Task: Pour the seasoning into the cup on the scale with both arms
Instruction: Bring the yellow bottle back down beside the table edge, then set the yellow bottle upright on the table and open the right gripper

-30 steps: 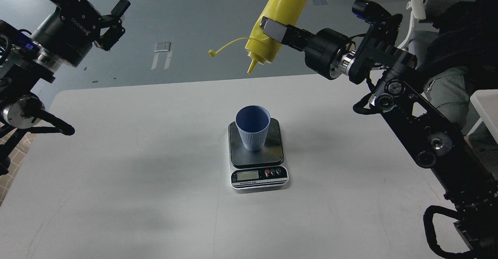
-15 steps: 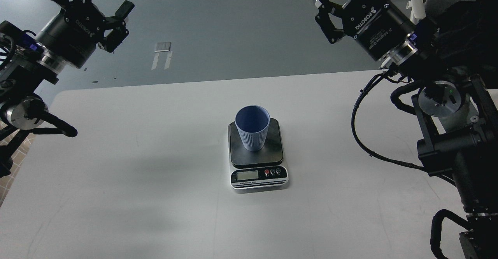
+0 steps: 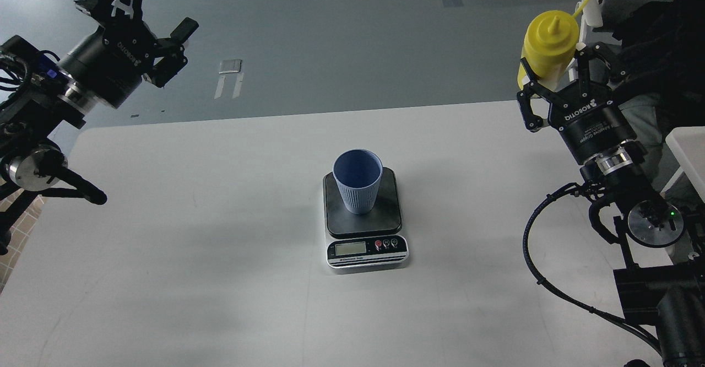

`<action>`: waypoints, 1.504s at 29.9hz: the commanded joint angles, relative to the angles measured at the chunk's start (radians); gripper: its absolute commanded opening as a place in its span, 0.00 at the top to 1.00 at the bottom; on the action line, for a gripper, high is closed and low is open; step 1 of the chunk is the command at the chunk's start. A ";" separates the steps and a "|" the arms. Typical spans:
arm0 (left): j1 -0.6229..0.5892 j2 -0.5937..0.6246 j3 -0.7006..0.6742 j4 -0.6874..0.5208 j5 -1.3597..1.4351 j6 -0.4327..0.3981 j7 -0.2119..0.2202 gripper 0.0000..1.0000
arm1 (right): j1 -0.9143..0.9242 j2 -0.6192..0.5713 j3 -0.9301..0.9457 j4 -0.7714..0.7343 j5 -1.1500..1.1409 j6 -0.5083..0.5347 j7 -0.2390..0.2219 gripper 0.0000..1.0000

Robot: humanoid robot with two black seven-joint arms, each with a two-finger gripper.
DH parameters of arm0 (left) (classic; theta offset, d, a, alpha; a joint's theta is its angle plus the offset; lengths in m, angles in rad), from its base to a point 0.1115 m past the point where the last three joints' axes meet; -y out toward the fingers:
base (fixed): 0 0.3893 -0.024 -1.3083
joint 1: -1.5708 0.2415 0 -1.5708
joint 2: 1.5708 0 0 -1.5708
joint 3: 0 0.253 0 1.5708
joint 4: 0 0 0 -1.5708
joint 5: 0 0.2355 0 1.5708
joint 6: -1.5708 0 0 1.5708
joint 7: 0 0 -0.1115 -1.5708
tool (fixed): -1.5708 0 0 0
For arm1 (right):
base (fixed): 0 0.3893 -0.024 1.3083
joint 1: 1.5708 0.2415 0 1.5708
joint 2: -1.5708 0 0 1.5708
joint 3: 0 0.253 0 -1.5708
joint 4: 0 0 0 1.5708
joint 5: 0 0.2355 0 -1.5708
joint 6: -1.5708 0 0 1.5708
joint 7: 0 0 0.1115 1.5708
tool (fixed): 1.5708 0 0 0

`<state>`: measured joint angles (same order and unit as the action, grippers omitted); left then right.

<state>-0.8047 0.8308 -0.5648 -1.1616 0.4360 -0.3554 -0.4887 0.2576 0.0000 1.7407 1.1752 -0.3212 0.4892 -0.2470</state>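
Head view, seasoning [image 3: 549, 44] upright in right hand [image 3: 557, 75], cup [image 3: 357, 181] on scale [image 3: 365, 221]

There is a single view, from the robot's own head, high above the near edge of the white rectangular table [image 3: 220, 257] and looking forward and down. The small flat kitchen scale with dark plate and silver front [image 3: 366, 229] sits just below centre, at middle range. The grey floor [image 3: 341, 42] fills the 12 o'clock band. The black left arm [image 3: 49, 113] enters from 9 o'clock, the black right arm [image 3: 644, 235] from 4 o'clock.
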 commanded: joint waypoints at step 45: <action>0.001 -0.001 0.037 -0.029 0.032 0.039 0.000 0.02 | -0.173 0.000 0.071 -0.259 0.228 -0.001 0.008 0.61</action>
<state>-0.8044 0.8311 -0.5262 -1.1888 0.4672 -0.3159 -0.4887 0.0926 0.0001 1.8088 0.9216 -0.0925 0.4890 -0.2364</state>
